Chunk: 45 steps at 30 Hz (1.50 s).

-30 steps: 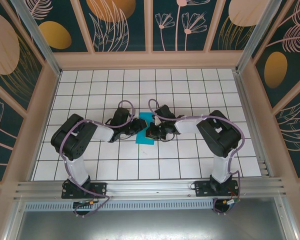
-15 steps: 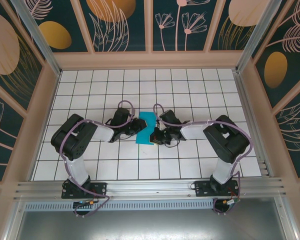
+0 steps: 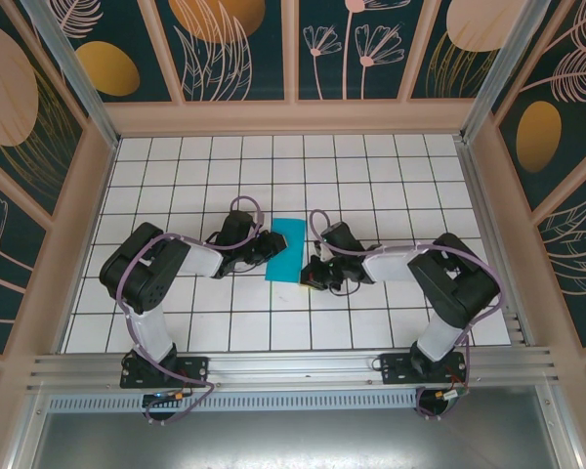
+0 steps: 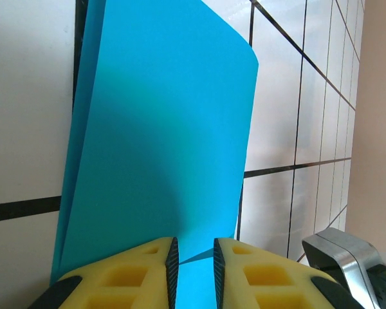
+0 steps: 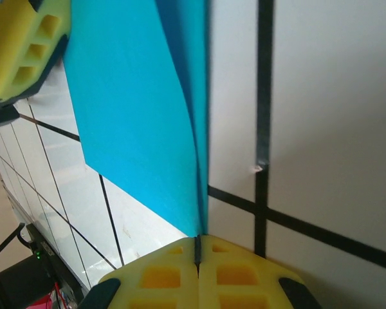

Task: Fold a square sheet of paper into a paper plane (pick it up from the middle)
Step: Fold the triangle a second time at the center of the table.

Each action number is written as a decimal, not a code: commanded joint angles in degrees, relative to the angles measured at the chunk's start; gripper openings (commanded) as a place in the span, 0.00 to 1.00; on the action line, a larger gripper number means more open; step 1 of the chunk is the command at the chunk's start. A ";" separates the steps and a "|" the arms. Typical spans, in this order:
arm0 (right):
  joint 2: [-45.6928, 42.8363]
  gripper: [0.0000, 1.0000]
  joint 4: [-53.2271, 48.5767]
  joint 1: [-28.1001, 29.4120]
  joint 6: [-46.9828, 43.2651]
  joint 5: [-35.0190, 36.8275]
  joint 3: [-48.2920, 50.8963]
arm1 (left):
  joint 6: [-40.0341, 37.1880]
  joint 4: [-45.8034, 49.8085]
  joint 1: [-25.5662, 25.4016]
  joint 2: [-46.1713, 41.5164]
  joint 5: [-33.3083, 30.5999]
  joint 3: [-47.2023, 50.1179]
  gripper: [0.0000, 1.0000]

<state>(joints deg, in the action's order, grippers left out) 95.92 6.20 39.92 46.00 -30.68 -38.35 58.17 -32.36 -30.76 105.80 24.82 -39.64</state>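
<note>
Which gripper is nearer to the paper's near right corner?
Right. The right gripper, jaws shut, meets the paper at that corner; the left gripper sits at its left edge.

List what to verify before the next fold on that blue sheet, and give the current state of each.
1. Right tool shut on the sheet of paper: ok, jaws closed with the paper's edge running into their seam.
2. Left tool gripping the sheet: not ok, jaws stand apart with paper between them.
3. Sheet doubled over: ok, two layers show.
4. Layers lying flat together: not ok, they gape.
5. Edges lined up: cannot tell.
</note>
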 commanded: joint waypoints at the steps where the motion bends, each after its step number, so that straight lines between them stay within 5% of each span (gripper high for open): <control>1: -2.64 0.00 -1.73 -0.77 1.34 -0.53 1.69 | -0.96 7.39 0.11 1.52 -4.09 0.71 0.24; 7: -4.88 0.00 1.84 -0.88 1.28 -2.36 -0.94 | -1.13 7.49 0.10 1.06 -4.00 0.75 0.25; 20: 8.11 0.00 -1.27 -0.77 -0.39 1.66 -6.75 | -1.81 7.62 0.10 0.04 -3.03 0.19 0.26; 30: 7.91 0.00 -1.69 -0.75 0.05 3.03 -4.01 | -7.90 18.05 0.13 -9.64 -3.77 -6.36 0.39; 45: 8.37 0.00 -1.46 -0.72 0.65 3.34 -3.97 | 0.77 6.07 -3.63 -4.75 2.57 0.73 0.00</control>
<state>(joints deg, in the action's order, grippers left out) 102.80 9.67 39.18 46.50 -31.07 -44.47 57.58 -23.90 -34.24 99.09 26.65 -39.55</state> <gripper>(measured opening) 0.067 0.044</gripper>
